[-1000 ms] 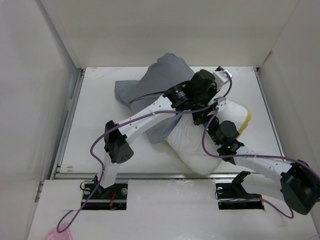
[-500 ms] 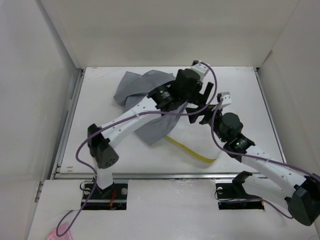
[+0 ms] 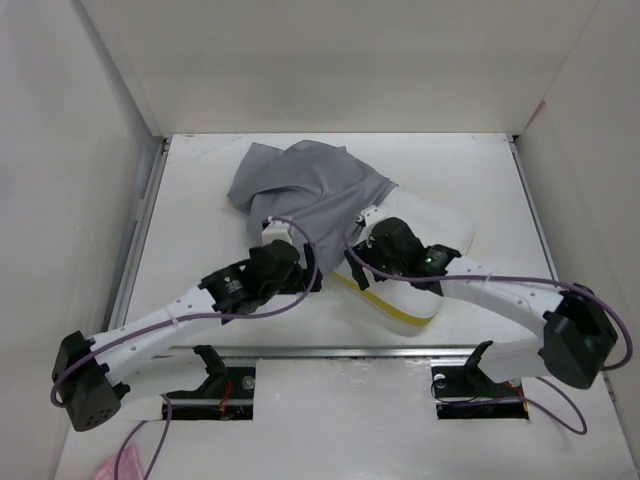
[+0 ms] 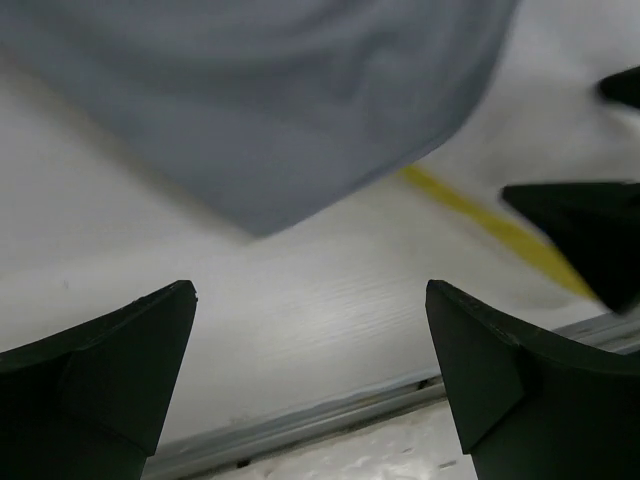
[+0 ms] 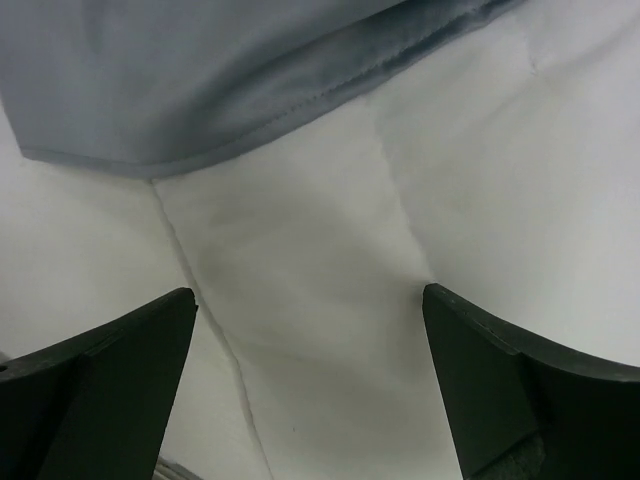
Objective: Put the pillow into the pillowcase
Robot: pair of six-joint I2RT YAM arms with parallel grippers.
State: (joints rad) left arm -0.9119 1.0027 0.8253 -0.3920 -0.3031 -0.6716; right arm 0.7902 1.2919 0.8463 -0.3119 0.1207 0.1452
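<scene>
The grey pillowcase [image 3: 305, 185] lies crumpled at the table's far middle. Its right edge drapes over the left end of the white pillow [image 3: 435, 222]. The pillow's yellow piping [image 3: 385, 305] shows along its near edge. My left gripper [image 3: 312, 280] hovers open just near-left of the pillow's corner, over bare table. The left wrist view shows the pillowcase [image 4: 280, 100] and piping [image 4: 480, 215] ahead of the open gripper [image 4: 310, 295]. My right gripper [image 3: 358, 262] is open above the pillow's left part. In its wrist view the pillow [image 5: 330, 300] fills the gap of the gripper [image 5: 310, 300], with the pillowcase hem [image 5: 220, 110] beyond.
White walls enclose the table on the left, back and right. A metal rail [image 3: 330, 350] runs along the table's near edge, also seen as the rail [image 4: 300, 425] in the left wrist view. The right gripper's dark fingers [image 4: 590, 235] show at that view's right side.
Both grippers have opened and let go. Both arms have pulled back from the far middle toward the near edge. The pillow, which bulged under the arms, now lies flat with the pillowcase over its left end.
</scene>
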